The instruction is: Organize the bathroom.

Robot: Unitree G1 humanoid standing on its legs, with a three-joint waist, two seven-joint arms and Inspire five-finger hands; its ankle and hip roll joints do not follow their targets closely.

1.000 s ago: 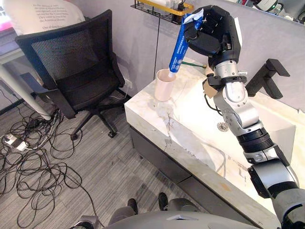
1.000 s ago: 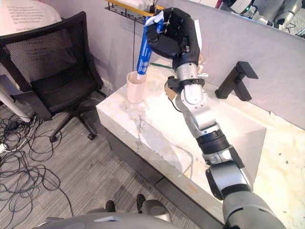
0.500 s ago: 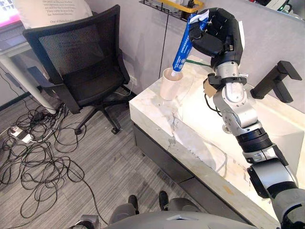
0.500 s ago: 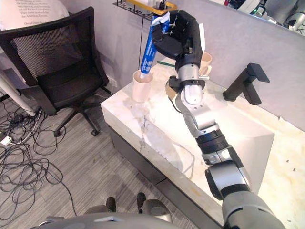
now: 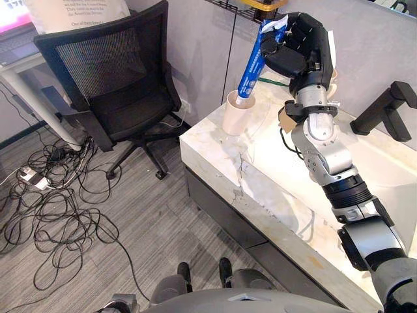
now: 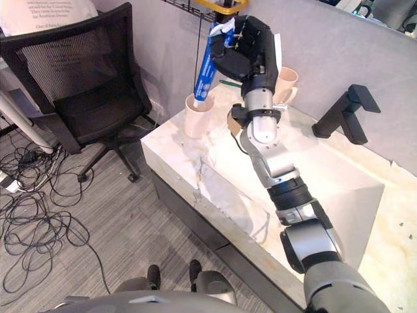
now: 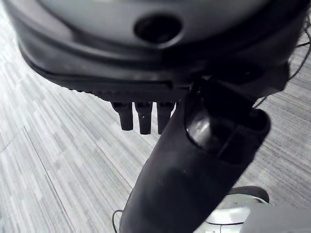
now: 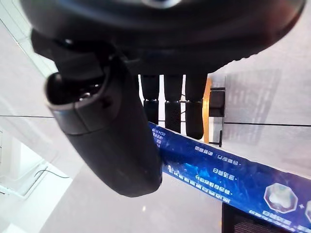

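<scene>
A black mesh office chair stands on the grey floor at the left, with a tangle of black cables on the floor beside it. Right of the chair, a pale pink cup stands upright near the left corner of the marble countertop. A blue toothpaste tube slants down into that cup, its lower end inside the rim and its white crimped top held high. The right hand grips the tube's upper part, thumb and fingers curled round it; the right wrist view shows the blue tube crossing just past those fingers. Above the hand, a black wire shelf with a yellow item hangs on the grey wall. Behind the right arm, a second cream mug stands on the counter by the wall. Further right, the basin sinks into the countertop, with a black faucet at its back edge. The left hand shows in its own wrist view over grey floor, its fingers loosely extended and holding nothing.
</scene>
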